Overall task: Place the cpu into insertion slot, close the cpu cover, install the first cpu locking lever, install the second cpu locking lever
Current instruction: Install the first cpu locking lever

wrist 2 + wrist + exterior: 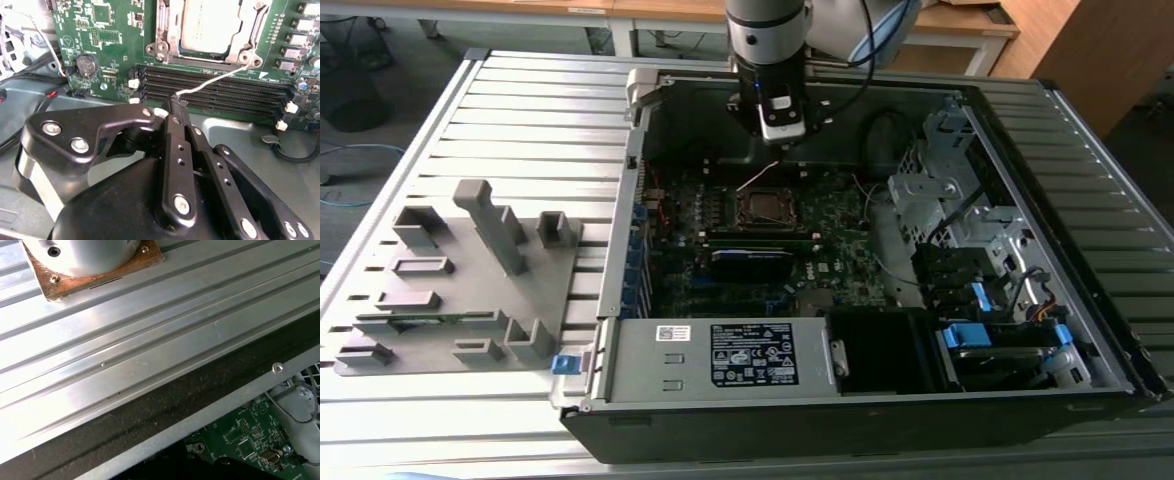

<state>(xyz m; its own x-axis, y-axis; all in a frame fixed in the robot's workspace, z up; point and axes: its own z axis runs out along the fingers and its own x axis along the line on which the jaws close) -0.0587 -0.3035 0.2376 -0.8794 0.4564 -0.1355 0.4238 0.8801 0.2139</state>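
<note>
Second wrist view: locking lever (215, 80), thin metal wire judged light, springy and slippery, hinged beside the seated cpu (207, 25), is pinched at its free tip by the closed gripper (176, 104).

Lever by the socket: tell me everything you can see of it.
The lever is a thin, silvery-white rod that looks like bare metal wire and is slightly bowed. In the second wrist view it runs from a lower corner of the socket across the black memory slots to the tip of the shut claw, where its small hooked end touches. I cannot tell whether it is pinched or only pressed. In the exterior view it slants between claw and socket, not latched down.
</note>
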